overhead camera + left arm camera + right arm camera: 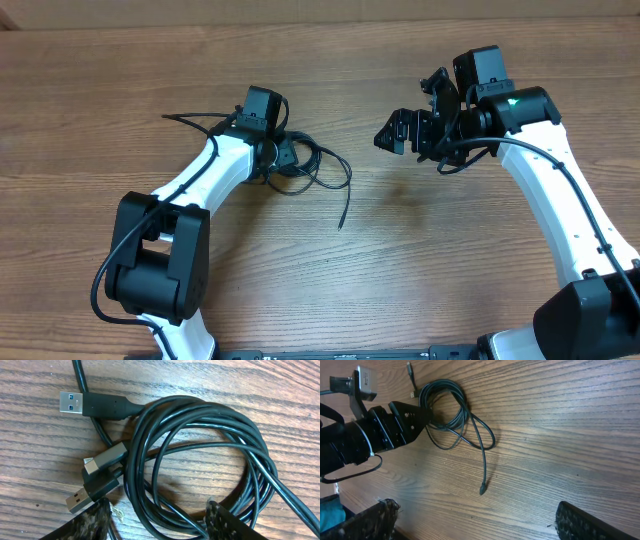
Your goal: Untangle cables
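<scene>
While the cables (140, 455) lie coiled together (plugs (102, 457) crossed), untangling looks barely begun; left gripper (157, 510) straddles them parted, right gripper (475, 507) gapes empty.

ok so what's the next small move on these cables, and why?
Probably bring the right end effector down onto the loose plug end. That end effector is open and empty, and the plug end trails clear of the cable coil, while the left end effector stands open over the coil.
</scene>
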### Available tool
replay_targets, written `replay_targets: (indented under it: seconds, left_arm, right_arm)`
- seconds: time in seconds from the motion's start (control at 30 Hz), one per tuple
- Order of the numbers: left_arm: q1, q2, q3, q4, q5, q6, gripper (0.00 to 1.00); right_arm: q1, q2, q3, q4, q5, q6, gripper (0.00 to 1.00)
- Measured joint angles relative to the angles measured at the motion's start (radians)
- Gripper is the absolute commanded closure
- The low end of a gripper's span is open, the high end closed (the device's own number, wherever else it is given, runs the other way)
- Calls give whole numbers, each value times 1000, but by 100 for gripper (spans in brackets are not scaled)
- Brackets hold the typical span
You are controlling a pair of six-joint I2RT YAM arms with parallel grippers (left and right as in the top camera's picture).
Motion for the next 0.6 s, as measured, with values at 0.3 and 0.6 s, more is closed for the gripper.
replay_targets:
  seconds: [0.3, 0.6]
  left_arm:
    - [0, 0, 0, 3, 0, 0, 39]
    - [0, 0, 0, 3, 0, -1, 44]
  right_arm:
    - [0, 0, 0, 0, 0, -1, 0]
    - [0, 0, 0, 0, 0, 0, 0]
